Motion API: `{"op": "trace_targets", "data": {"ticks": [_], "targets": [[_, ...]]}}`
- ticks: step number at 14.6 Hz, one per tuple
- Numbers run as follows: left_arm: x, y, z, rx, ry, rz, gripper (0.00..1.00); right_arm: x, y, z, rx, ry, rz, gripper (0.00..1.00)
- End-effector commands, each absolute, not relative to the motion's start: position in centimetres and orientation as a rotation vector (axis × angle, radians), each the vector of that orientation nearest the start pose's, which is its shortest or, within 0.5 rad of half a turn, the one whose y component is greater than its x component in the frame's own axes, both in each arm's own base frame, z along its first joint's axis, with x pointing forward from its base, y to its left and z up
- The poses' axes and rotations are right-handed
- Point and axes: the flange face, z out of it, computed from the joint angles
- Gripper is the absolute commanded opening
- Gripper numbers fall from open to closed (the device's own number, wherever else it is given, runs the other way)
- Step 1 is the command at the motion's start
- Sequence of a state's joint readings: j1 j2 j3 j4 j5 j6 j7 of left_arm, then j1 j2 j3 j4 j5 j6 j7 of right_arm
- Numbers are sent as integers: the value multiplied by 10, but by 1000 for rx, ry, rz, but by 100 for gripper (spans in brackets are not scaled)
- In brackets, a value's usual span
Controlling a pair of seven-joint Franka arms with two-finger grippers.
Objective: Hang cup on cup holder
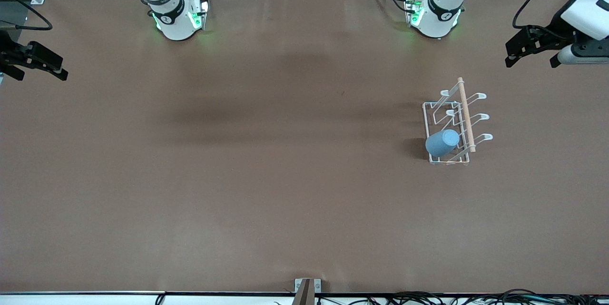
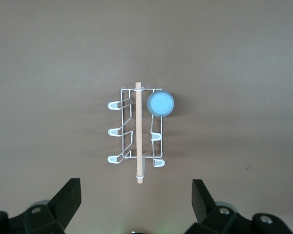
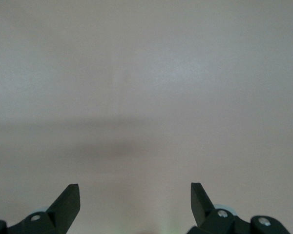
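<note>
The light-blue cup (image 1: 442, 142) hangs tilted on a prong of the white wire cup holder (image 1: 465, 114), at the holder's end nearer the front camera. The holder stands on the table toward the left arm's end. The left wrist view looks down on the holder (image 2: 138, 131) and the cup (image 2: 160, 103), whose flat base faces the camera. My left gripper (image 1: 530, 63) (image 2: 136, 195) is open and empty, held high near the table's end, apart from the holder. My right gripper (image 1: 42, 74) (image 3: 135, 195) is open and empty over the table's edge at the right arm's end, where the arm waits.
The brown table (image 1: 266, 162) carries only the holder and cup. Both arm bases (image 1: 177, 17) (image 1: 435, 12) stand at the edge farthest from the front camera. Cables (image 1: 476, 298) run along the edge nearest the front camera.
</note>
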State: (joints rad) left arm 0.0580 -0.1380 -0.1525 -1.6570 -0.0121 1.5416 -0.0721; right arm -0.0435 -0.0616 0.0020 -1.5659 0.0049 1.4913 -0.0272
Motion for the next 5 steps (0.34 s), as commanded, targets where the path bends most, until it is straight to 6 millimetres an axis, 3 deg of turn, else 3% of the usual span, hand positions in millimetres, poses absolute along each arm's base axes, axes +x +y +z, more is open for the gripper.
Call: {"op": "trace_targets", "data": {"ticks": [1,5], "targets": [[511,-53,657,-3119,29,-25,100,524,-22,653,-3138,36,26,100],[514,-53,653,-3118,46,-13,100,524,-22,652,-3137,33,29,100]]}}
